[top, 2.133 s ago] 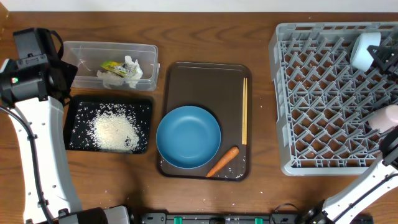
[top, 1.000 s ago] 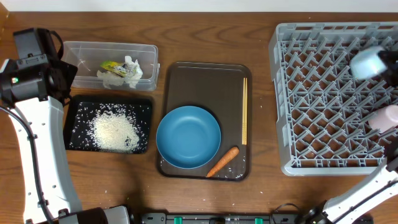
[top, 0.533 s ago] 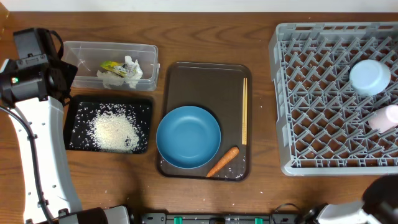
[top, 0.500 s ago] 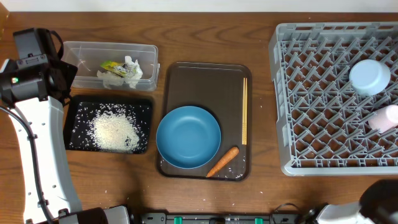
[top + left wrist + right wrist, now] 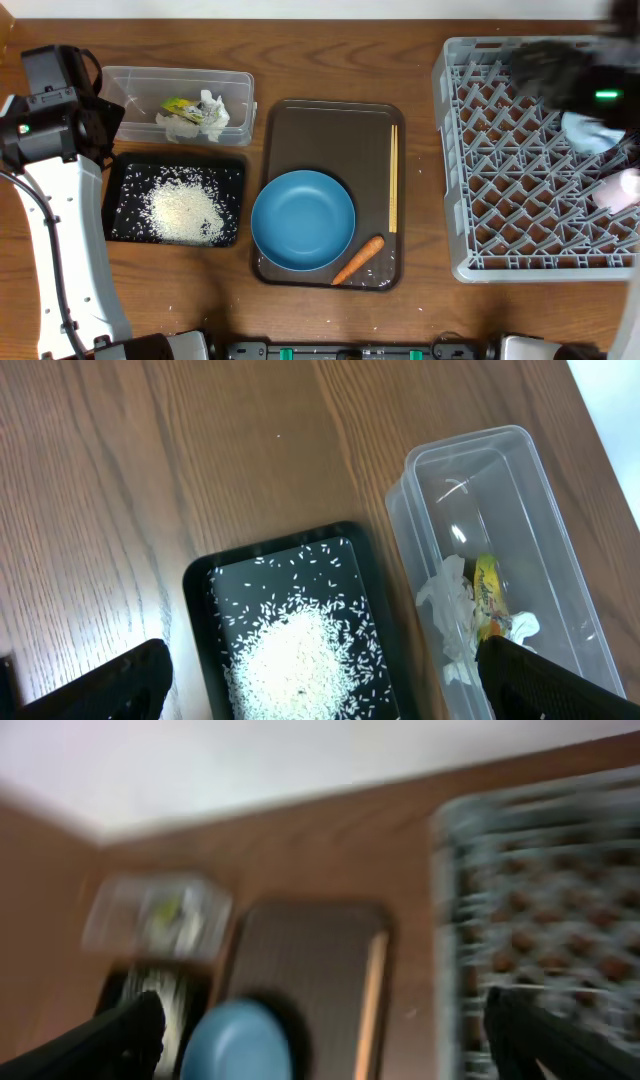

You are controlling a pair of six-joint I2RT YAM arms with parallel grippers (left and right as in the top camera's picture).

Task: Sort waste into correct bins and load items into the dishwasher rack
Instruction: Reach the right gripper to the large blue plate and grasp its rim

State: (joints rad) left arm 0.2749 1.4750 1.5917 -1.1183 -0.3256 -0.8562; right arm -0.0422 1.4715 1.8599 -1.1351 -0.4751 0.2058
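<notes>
Left pincer (image 5: 320, 665) first: spread wide, its two dark fingers (image 5: 110, 685) sitting at the bottom corners of my wrist view with nothing gripped between them. It hangs above the black tray (image 5: 197, 620) and touches nothing I can see. The rice (image 5: 183, 210) lies heaped in that tray. Just beside it is the clear tub (image 5: 520, 510), which holds the crumpled white paper (image 5: 445, 610) and the yellow-green wrapper (image 5: 487, 595).

Right pincer (image 5: 325, 1025): my wrist view is badly smeared, but both fingers show far apart at the lower corners and the gap between them is bare. So it is released and carrying nothing. From overhead the right arm (image 5: 570, 75) is a dark blur over the far right part of the grey rack (image 5: 520, 170), and there I cannot make out the fingers.

In the rack, the small light-blue bowl (image 5: 590, 135) peeks out from under that blur. The pale cup (image 5: 622, 190) lies near it by the rack's right edge.

Mid-worktop (image 5: 330, 60), the brown serving tray (image 5: 325, 130) carries the blue dish (image 5: 303, 220). The carrot (image 5: 358, 260) lies against the dish's lower right rim. The chopsticks (image 5: 393, 180) lie straight along the tray's right side.
</notes>
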